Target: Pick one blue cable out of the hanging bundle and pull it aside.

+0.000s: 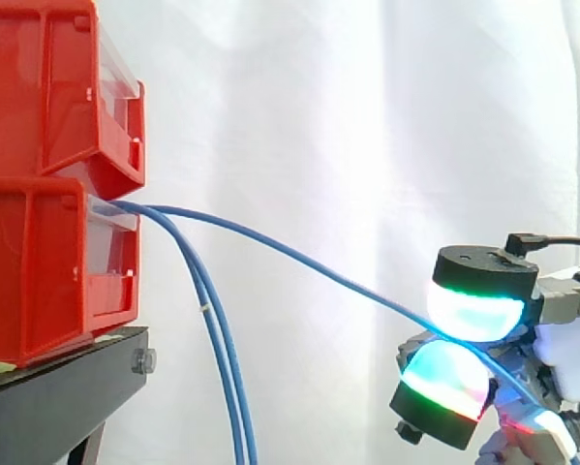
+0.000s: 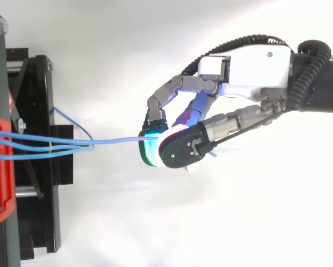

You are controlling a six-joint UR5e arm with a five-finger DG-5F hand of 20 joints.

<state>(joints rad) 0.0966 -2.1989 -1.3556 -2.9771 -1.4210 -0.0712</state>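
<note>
Several blue cables come out between two red bins at the left. One blue cable [image 1: 299, 257] [image 2: 113, 141] stretches away from the bundle, slanting down to the right into my hand [image 1: 561, 358] [image 2: 238, 75]. The hand is shut on it: two glowing fingertips [image 1: 475, 312] pinch the cable between them at the lower right of the side view. The other blue cables [image 1: 222, 368] [image 2: 38, 150] hang straight down beside the stand. In the top view the pulled cable runs taut from the bins to the fingertips [image 2: 150, 146].
Two red bins [image 1: 47, 184] [image 2: 0, 172] are stacked on a black stand [image 1: 57, 397] [image 2: 38, 167] at the left. A white curtain [image 1: 367, 145] forms the backdrop. Open space lies between the stand and the hand.
</note>
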